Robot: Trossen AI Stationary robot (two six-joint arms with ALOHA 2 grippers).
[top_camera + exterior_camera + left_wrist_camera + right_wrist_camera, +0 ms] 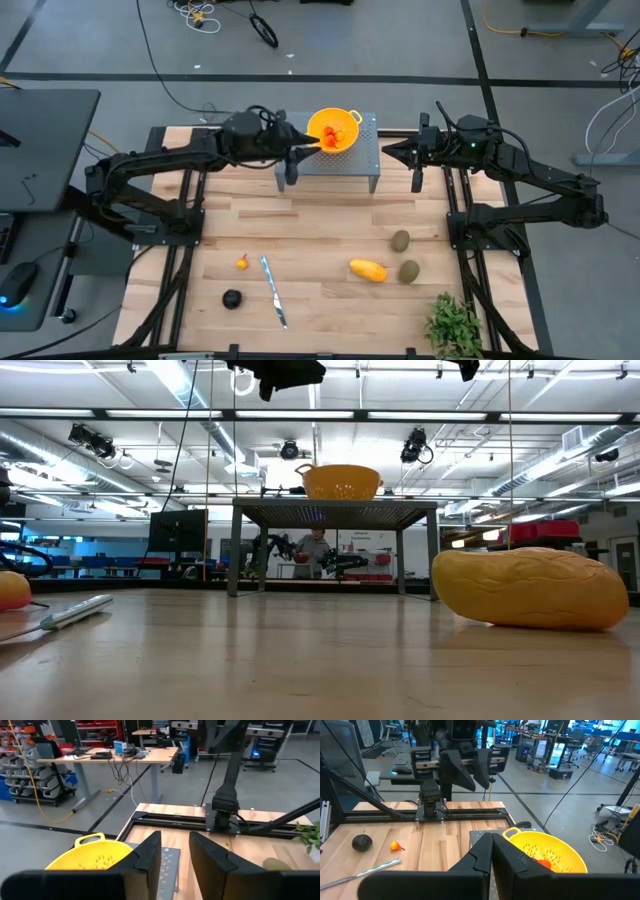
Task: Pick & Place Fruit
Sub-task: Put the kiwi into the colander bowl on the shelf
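Yellow colander [334, 130] sits on a grey perforated metal stand [365, 158]. Left gripper [308, 147] hangs at the colander's rim, fingers [145, 857] slightly parted, holding nothing. Right gripper [388, 150] waits beside the stand, fingers closed together, empty. Only the high and right wrist views show orange-red fruit [331, 136] inside the colander. On the table, well apart from the stand: yellow-orange oblong [367, 269], two olive-green ovals [400, 240], dark round fruit [231, 298], small orange fruit [242, 263], knife [272, 290].
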